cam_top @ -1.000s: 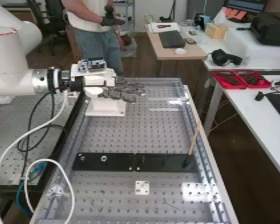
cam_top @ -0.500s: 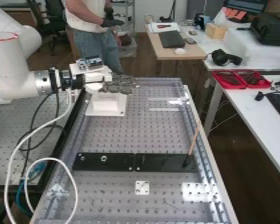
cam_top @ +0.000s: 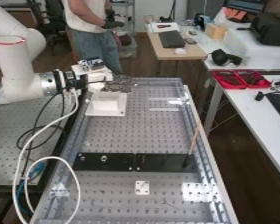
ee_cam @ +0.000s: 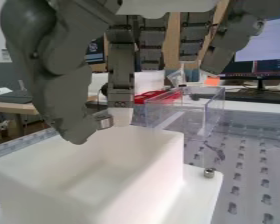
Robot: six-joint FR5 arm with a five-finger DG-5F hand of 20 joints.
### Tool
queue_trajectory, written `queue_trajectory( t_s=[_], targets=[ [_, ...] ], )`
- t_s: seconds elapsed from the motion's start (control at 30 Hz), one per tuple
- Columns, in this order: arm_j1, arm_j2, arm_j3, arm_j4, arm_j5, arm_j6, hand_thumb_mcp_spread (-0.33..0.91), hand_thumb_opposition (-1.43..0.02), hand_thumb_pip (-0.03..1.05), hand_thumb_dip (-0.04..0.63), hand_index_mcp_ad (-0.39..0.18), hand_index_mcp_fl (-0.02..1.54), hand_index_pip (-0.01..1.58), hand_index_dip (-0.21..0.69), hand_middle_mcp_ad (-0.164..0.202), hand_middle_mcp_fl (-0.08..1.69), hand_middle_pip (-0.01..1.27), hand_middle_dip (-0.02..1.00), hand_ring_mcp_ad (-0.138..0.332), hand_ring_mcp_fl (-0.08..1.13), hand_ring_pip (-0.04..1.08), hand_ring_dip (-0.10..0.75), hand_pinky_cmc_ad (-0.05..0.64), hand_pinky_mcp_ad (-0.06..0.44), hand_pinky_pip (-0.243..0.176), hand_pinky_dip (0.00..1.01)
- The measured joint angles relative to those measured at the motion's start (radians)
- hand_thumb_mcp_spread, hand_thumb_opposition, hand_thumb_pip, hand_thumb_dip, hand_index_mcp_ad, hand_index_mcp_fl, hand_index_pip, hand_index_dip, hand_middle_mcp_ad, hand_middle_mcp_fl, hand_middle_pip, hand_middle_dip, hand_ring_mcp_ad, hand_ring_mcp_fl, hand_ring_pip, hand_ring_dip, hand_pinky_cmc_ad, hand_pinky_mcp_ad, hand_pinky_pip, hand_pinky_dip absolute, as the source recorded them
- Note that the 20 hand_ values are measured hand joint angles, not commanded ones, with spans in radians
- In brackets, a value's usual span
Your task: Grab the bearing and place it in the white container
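White, open-topped container (ee_cam: 147, 175) sits beneath the dark grey robot hand (ee_cam: 64, 95), whose curled thumb and finger pinch a small metal bearing (ee_cam: 104, 121) over the opening, a position that suits dropping it inside. The stubby bearing has no marked long axis; its round axis seems roughly level, thumb to finger.

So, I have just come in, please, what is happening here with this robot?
The robot's hand holds a small metal bearing, pinched between its thumb and a finger. The hand is above the white container, which stands on the perforated bench. The bearing is not inside yet. It seems close to the rim, but I cannot tell if it is exactly over the opening.
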Motion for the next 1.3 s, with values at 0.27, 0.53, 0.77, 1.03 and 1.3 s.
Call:
queue_trajectory(
  t_s=[0.27,0.53,0.77,1.03,1.3],
  targets=[
    [0.002,-0.031,0.020,-0.044,0.010,-0.033,0.39,-0.83,0.66,0.284,-0.021,0.16,1.55,0.040,0.045,0.07,0.13,0.19,0.176,0.00,0.09,0.093,0.340,0.178,-0.061,0.38],
    [0.003,-0.029,0.018,-0.052,0.028,-0.014,0.33,-0.82,0.72,0.281,-0.065,0.02,1.47,0.031,0.042,0.01,0.13,0.19,0.176,0.00,0.09,0.093,0.340,0.180,-0.063,0.46],
    [-0.014,0.021,0.036,-0.092,0.038,0.012,0.29,-0.80,0.72,0.281,-0.063,0.02,1.37,0.016,0.047,0.01,0.13,0.19,0.173,0.00,0.09,0.093,0.340,0.180,-0.075,0.53],
    [-0.066,0.166,0.104,-0.190,0.099,0.087,0.27,-0.80,0.73,0.267,-0.063,0.02,1.31,0.012,0.051,0.01,0.13,0.19,0.175,0.00,0.09,0.089,0.340,0.192,-0.089,0.57],
    [-0.109,0.271,0.241,-0.331,0.274,0.160,0.25,-0.80,0.72,0.253,-0.063,0.02,1.18,-0.021,0.054,0.01,0.13,0.19,0.176,0.00,0.09,0.093,0.340,0.201,-0.091,0.57]
  ],
)
